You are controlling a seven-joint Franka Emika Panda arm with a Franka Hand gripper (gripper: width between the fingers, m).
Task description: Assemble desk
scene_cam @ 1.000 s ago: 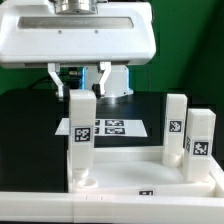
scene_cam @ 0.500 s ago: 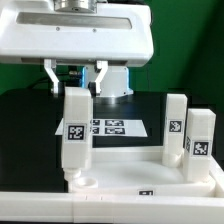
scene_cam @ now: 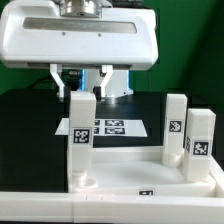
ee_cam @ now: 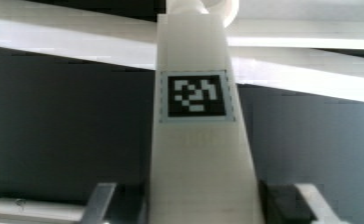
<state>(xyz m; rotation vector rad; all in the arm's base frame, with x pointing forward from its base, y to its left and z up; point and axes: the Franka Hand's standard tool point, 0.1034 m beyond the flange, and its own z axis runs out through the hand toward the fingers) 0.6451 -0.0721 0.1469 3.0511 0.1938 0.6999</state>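
The fingers point(scene_cam: 76, 80) are clamped on the top of one white leg point(scene_cam: 81, 135), one finger on each side. This leg stands upright, and its lower end sits at the near corner socket of the tabletop point(scene_cam: 150, 179) on the exterior view's left. The tabletop lies on the black surface point(scene_cam: 25, 130) with its rim up. Two more legs point(scene_cam: 188, 135) stand upright in the corners at the exterior view's right. Behind the held leg, the marker board point(scene_cam: 118, 127) lies flat on the surface. In the wrist view the held leg fills the middle, and its square tag point(ee_cam: 198, 97) faces the camera.
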